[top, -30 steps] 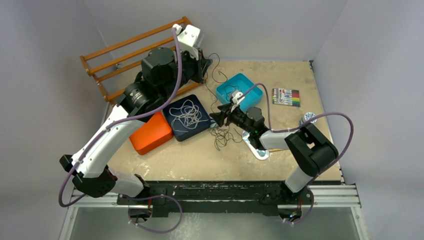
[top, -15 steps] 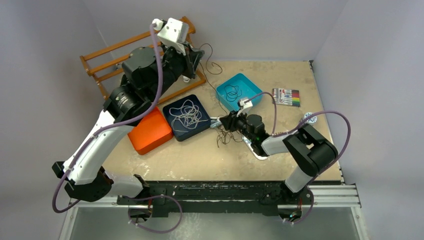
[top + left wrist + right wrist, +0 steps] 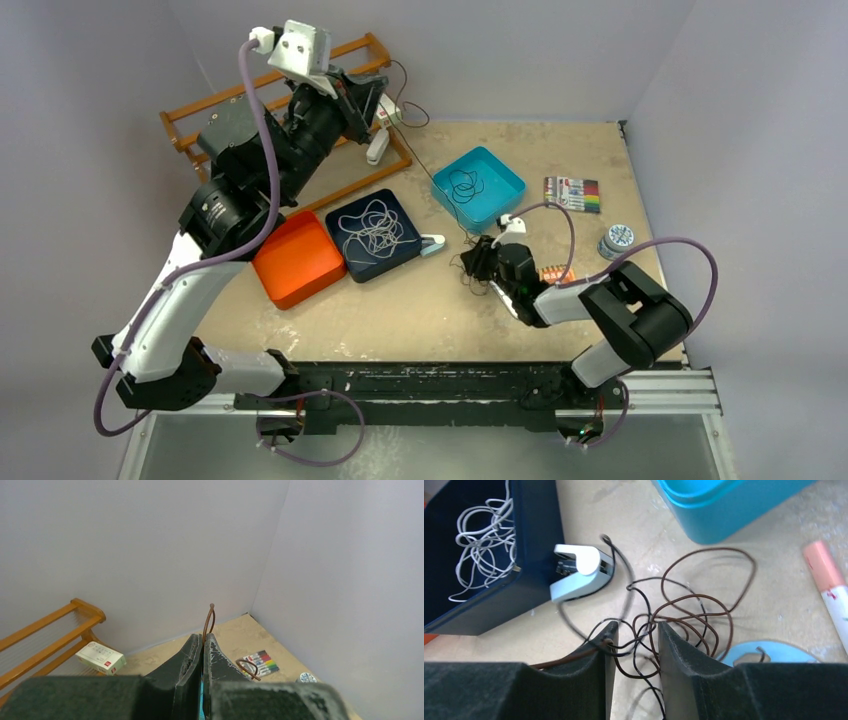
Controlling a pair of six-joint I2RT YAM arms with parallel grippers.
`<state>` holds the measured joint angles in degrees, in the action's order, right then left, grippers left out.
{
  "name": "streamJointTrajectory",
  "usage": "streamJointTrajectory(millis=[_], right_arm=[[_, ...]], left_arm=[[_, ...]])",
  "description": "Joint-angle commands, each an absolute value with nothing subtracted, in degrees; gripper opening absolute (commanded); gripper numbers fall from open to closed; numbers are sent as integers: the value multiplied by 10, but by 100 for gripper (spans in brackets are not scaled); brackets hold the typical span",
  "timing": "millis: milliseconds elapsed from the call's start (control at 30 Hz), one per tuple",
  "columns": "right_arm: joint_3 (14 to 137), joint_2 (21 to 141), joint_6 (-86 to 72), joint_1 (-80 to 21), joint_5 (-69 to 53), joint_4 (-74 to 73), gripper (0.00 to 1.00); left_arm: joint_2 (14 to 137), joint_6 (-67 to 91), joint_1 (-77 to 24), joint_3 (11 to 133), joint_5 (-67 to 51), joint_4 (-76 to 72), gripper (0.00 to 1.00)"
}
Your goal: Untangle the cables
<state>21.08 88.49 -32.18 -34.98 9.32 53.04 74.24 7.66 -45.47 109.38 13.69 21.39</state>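
My left gripper [image 3: 383, 108] is raised high at the back left, above the wooden rack, and shut on the dark brown cable [image 3: 208, 621], whose end sticks up past its fingertips. A thin strand slants from there down to the table. The rest of the brown cable [image 3: 696, 600] lies tangled with a black cable [image 3: 640, 596] on the table. My right gripper [image 3: 633, 630] sits low over this tangle [image 3: 467, 272], open, with several strands between the jaws. A white cable [image 3: 375, 232] lies coiled in the dark blue tray [image 3: 352, 262]. The teal bin [image 3: 497, 200] holds another black coil [image 3: 462, 185].
A small white clip-like piece [image 3: 579, 572] lies beside the dark blue tray. An orange tray [image 3: 298, 262] sits left of it. A marker pack [image 3: 572, 194], a round tin [image 3: 615, 238], a pink stick [image 3: 821, 570] and a flat light blue piece [image 3: 774, 652] lie to the right. The wooden rack [image 3: 230, 100] carries a white box [image 3: 100, 657].
My left arm has lifted and swung left and back with the brown cable, stretching its strand. The right gripper has moved nearer and rightward, low over the tangle, and its jaws have narrowed.
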Motion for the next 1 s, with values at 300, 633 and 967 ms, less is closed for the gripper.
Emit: streamJointTrajectory(millis=[300, 633, 967], right_arm=[[176, 880, -386, -352, 144, 522, 40], [156, 893, -400, -351, 142, 538, 43], [144, 904, -410, -351, 138, 551, 23]], left_arm=[[738, 47, -456, 1192, 193, 171, 0], [795, -6, -456, 1298, 234, 167, 0], [846, -54, -456, 1372, 242, 129, 0]])
